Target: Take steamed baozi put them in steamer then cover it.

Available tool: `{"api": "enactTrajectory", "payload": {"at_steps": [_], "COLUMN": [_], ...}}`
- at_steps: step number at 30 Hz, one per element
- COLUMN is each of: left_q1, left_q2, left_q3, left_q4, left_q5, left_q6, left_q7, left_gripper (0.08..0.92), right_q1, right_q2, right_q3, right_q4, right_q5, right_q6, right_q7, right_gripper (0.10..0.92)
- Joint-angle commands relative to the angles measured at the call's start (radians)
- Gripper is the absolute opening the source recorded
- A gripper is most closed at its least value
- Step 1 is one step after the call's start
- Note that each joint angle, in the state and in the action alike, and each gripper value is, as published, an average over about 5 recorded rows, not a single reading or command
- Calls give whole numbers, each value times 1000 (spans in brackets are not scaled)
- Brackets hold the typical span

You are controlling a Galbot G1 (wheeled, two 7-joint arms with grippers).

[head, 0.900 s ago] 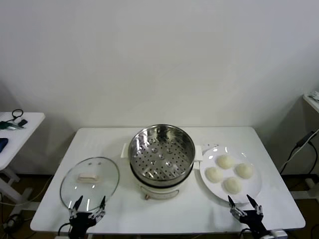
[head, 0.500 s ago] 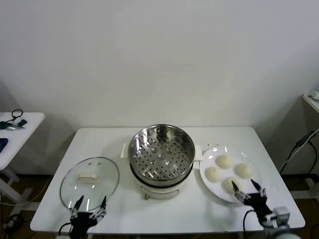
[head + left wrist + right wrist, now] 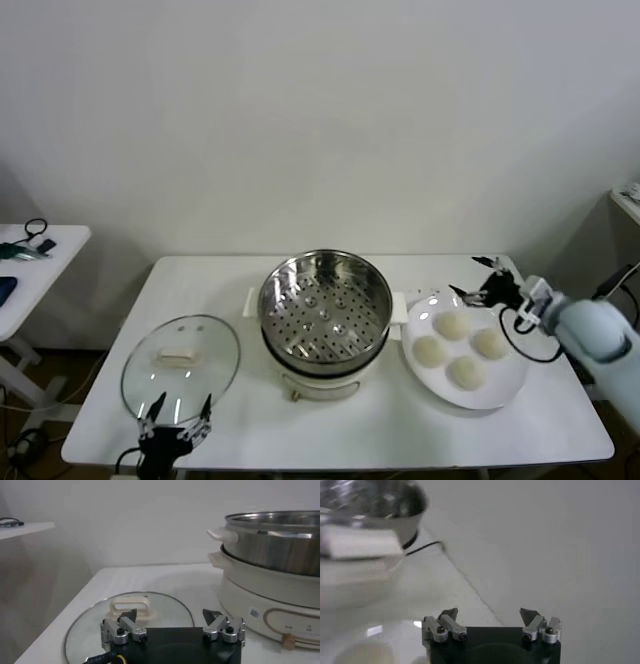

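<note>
Table [image 3: 300, 425] carries the steamer [image 3: 325, 310] at centre, uncovered. Cover [image 3: 180, 366] flat to its left. Plate [image 3: 500, 385] on its right holds 4 steamed baozi [image 3: 452, 324]. Right gripper [image 3: 484, 283] above plate's far edge, jaws spread, empty. Left gripper [image 3: 177, 422] parked at near edge, jaws spread.

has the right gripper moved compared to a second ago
Yes. The right gripper was at the table's near edge, in front of the white plate; now it sits at the plate's far rim, beyond the steamed baozi, fingers open.
</note>
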Motion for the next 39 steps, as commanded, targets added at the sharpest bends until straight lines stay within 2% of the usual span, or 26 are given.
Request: {"api": "enactTrajectory", "payload": {"at_steps": [1,6,11,21,39], "left_q1": [2,7,11,1,2], "left_q2": [4,5,5,-7,-15], "left_q3": [2,8,12,18,24], "left_q4": [4,1,8,6,13], "left_q5": [3,10,20,25,26], "left_q6": [-1,-3,-13,-13,-16], "left_q7": [0,1,0,1,1], "left_gripper": [823,823,823,823,823], "right_q1": [597,845,868,707,536], "right_q2": [-122,-17,65,209,367], "right_q3": [-571,-891,-999,-939,-835], "right_q4": [-202,-252,-285,-375,-519], "right_q5": [-144,-81,-47,-28,-153], "right_q6": [169,136,55,-89,-101], "right_q7": [-463,-509,-476,-345,-235], "right_gripper": [823,823,823,823,823]}}
